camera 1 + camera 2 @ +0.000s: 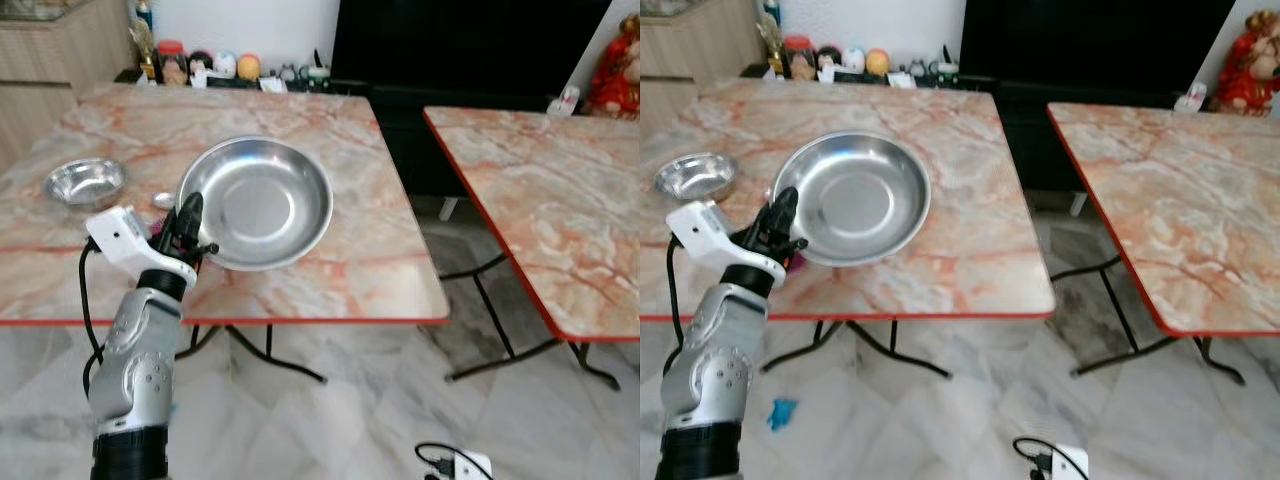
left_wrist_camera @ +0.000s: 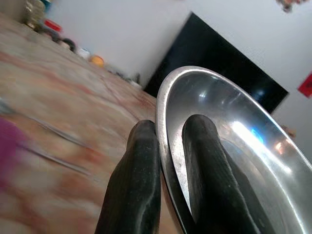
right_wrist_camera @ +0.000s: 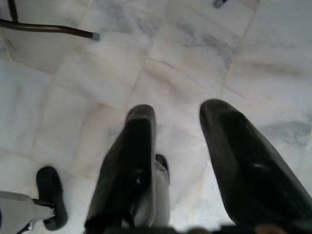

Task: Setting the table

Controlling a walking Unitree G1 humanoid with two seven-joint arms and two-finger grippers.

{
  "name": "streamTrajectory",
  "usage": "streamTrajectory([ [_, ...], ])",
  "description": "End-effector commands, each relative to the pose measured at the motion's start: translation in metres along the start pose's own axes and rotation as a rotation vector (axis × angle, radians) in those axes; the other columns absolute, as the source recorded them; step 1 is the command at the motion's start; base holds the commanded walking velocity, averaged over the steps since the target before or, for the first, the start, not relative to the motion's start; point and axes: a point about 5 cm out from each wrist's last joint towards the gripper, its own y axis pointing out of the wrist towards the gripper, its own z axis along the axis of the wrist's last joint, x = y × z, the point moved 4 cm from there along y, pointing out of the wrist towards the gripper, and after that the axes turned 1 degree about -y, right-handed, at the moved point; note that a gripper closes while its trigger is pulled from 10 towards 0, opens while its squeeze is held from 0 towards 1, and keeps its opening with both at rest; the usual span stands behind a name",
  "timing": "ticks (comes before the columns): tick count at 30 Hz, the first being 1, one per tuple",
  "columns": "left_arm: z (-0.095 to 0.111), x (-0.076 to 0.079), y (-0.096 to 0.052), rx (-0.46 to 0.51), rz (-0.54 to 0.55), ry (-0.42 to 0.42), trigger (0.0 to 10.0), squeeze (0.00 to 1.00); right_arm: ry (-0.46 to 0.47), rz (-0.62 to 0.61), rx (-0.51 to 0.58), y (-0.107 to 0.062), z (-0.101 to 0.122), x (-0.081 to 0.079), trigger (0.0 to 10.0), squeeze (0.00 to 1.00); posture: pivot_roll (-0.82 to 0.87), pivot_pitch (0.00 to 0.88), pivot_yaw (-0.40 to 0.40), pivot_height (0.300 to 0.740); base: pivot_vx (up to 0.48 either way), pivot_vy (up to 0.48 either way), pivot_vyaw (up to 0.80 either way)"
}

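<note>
While the left tool (image 1: 188, 222) clamps the near-left rim of the one large steel plate (image 1: 262, 202), the plate is held up above the nearer marble-patterned counter (image 1: 360, 260), toward its front and left of centre. In the left wrist view the two black fingers (image 2: 139, 180) stand close together with the plate's rim pinched between them, one finger outside the wall and one inside the dish. One small steel bowl (image 1: 85, 182) rests on the same counter, to the left of the plate and apart from it. Between bowl and plate, near the tool, lies what looks like the bowl of one spoon (image 1: 164, 200), though it is too small to be sure. A bit of pink or magenta shows just beside the wrist, and cannot be identified.

Two counters are in view: the one carrying the bowl and a second counter (image 1: 560, 200) to the right, set apart by a gap of floor (image 1: 330, 420). Several small jars and ornaments (image 1: 200, 65) line the far edge by the wall.

The right tool (image 3: 178, 146) hangs over the pale marble floor, its two fingers spread apart and holding nothing.
</note>
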Motion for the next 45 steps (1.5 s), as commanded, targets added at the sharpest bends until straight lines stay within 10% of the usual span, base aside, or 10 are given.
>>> streamTrajectory([
  [1, 0.006, 0.018, 0.003, 0.024, -0.064, 0.011, 10.0, 0.0, -0.016, -0.022, 0.004, -0.001, 0.001, 0.009, 10.0, 0.0, 0.13, 0.0, -0.073, 0.74, 0.0, -0.394, 0.0],
  [45, -0.001, -0.004, -0.003, -0.065, -0.077, 0.215, 10.0, 0.0, 0.012, -0.038, -0.012, -0.002, -0.004, 0.013, 10.0, 0.0, 0.13, 0.0, -0.034, 0.74, 0.0, -0.385, 0.08],
])
